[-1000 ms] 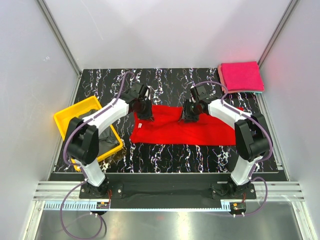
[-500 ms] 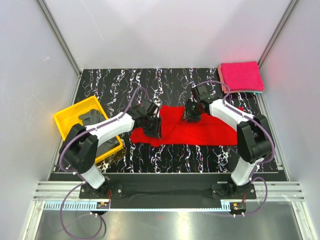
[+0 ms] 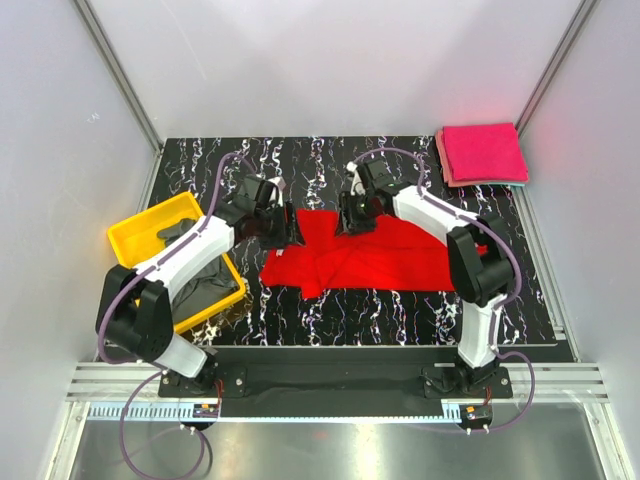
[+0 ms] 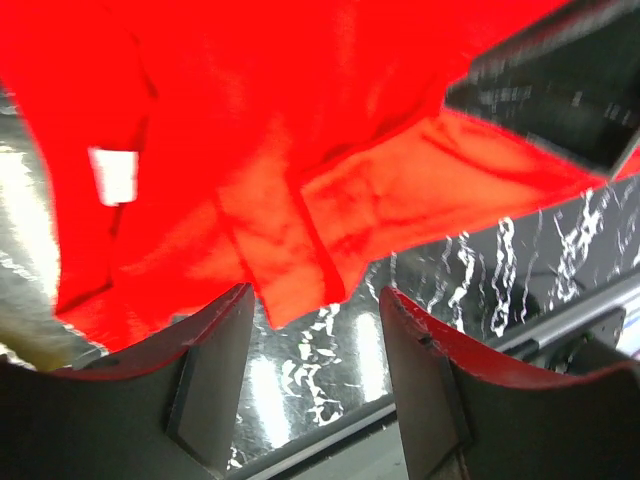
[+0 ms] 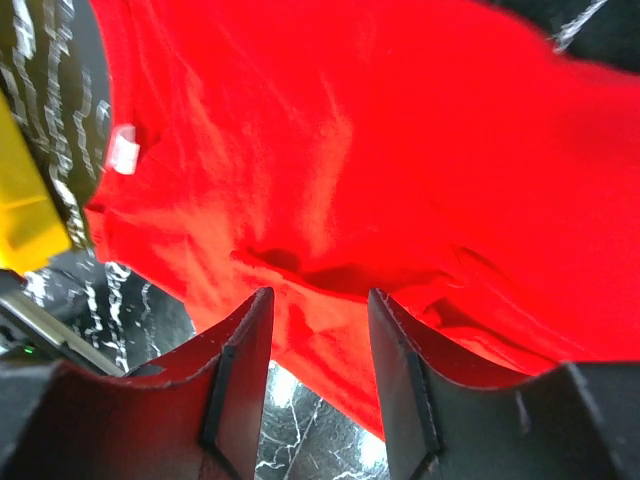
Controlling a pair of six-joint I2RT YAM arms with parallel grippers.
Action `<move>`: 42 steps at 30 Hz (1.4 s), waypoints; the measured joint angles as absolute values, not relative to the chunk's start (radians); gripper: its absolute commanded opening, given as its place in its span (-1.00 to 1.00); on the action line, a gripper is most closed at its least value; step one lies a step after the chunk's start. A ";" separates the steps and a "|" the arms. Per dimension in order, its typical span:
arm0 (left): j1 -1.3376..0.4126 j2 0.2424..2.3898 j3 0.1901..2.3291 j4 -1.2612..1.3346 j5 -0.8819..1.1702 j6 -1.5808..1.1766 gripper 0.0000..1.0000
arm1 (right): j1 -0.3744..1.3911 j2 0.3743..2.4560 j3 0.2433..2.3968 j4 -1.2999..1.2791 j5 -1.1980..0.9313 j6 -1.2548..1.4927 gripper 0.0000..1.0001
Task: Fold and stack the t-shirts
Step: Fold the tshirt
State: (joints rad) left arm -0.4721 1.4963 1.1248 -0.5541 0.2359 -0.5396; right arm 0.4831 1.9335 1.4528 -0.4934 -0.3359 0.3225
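A bright red t-shirt (image 3: 385,258) lies spread across the middle of the table, its left part folded over into a point near the front. The white neck label (image 4: 113,175) shows in the left wrist view. My left gripper (image 3: 289,228) hovers at the shirt's left edge, open, with a corner of the shirt and bare tabletop in view between its fingers (image 4: 212,350). My right gripper (image 3: 350,218) hangs over the shirt's back edge, open, with red cloth (image 5: 330,150) under it but nothing pinched. Folded magenta-pink t-shirts (image 3: 483,153) are stacked at the back right. A dark grey t-shirt (image 3: 208,282) lies in the tray.
A yellow plastic tray (image 3: 133,237) stands at the left edge of the black marbled table (image 3: 330,165), close to my left arm. White walls and metal rails enclose the table on three sides.
My left gripper dragged the shirt's left part toward the front, then opened, let go and drew back to the left edge. My right gripper slid left along the back edge and opened slightly.
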 measured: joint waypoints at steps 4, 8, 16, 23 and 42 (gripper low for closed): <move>-0.421 1.525 1.126 -0.580 0.239 -0.539 0.14 | 0.525 1.982 1.508 -0.552 -0.305 0.311 0.01; -0.418 1.526 1.108 -0.583 0.240 -0.529 0.12 | 0.571 1.980 1.508 -0.565 -0.278 0.302 0.01; -0.424 1.357 0.894 -0.551 0.299 -0.574 0.13 | 0.610 1.989 1.490 -0.506 -0.344 0.120 -0.02; -0.437 1.278 0.779 -0.469 0.340 -0.642 0.15 | 0.609 2.098 1.588 -0.506 -0.424 -0.015 -0.02; -0.549 1.367 0.688 -0.295 0.251 -0.769 0.16 | 0.609 2.084 1.504 -0.540 -0.493 -0.126 -0.96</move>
State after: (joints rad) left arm -0.5488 1.3670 0.6884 -0.2955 0.2512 -0.7689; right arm 0.6094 2.0842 1.5043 -0.5404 -0.4927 -0.1265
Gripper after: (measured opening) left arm 0.580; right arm 0.049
